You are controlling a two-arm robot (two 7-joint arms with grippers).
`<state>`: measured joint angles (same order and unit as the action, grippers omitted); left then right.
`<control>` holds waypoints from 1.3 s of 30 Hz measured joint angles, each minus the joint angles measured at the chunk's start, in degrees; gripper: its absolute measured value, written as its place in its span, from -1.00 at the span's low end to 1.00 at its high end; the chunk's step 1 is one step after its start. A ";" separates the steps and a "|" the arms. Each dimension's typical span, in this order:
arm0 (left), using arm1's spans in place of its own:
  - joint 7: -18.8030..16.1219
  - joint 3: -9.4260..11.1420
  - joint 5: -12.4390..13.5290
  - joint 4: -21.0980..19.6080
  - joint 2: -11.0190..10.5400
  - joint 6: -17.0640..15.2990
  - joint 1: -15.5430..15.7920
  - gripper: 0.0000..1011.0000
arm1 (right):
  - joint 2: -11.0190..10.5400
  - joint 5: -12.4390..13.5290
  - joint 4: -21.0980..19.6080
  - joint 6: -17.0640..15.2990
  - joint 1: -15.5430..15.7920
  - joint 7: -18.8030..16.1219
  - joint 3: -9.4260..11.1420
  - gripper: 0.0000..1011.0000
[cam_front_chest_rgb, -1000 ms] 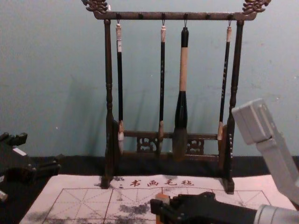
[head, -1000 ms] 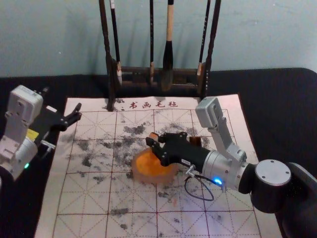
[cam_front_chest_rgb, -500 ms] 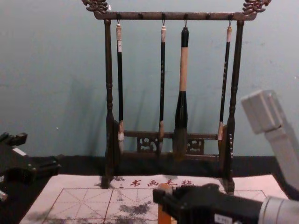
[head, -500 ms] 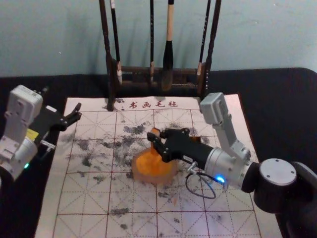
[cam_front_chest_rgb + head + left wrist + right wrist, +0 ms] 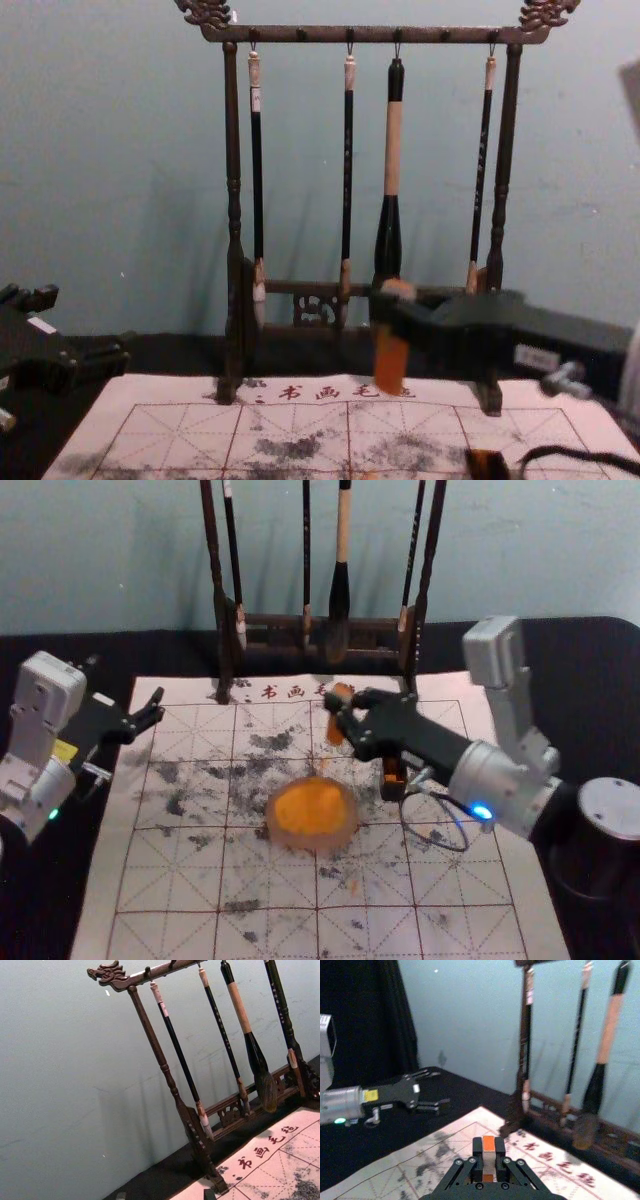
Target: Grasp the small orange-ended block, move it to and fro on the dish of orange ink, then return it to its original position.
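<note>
Head view: right pincer [image 5: 341, 713] grips block [image 5: 335, 733] above "书画毛" mat [image 5: 180, 885].

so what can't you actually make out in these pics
- orange-ended block's midsection: hidden by the right gripper, chest view
- fresh ink on the block's lower end: blurred, chest view
- end of the red lettering: behind the block and gripper, head view
- base of the small dark box: cut off by the lower edge, chest view
- tops of the hanging brushes: cut off by the upper edge, head view
</note>
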<state>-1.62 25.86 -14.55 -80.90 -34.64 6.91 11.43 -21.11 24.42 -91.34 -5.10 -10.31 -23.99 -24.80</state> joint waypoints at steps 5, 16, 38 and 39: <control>0.00 0.00 0.00 0.00 0.00 0.00 0.00 0.98 | -1.30 0.06 -3.07 0.03 2.68 2.87 2.00 -0.79; 0.00 0.00 0.00 0.00 0.00 0.00 0.00 0.98 | -2.75 -1.97 -3.12 3.67 8.13 4.91 4.67 -0.79; 0.00 0.00 0.00 0.00 0.00 0.00 0.00 0.98 | -0.20 -3.15 -0.15 4.61 10.04 5.30 7.26 -0.79; 0.00 0.00 0.00 0.00 0.00 0.00 0.00 0.98 | -0.15 -3.18 -0.08 4.58 10.05 5.27 7.27 -0.79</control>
<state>-1.62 25.86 -14.55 -80.90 -34.65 6.91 11.43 -21.25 21.24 -91.42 -0.52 -0.26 -18.72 -17.53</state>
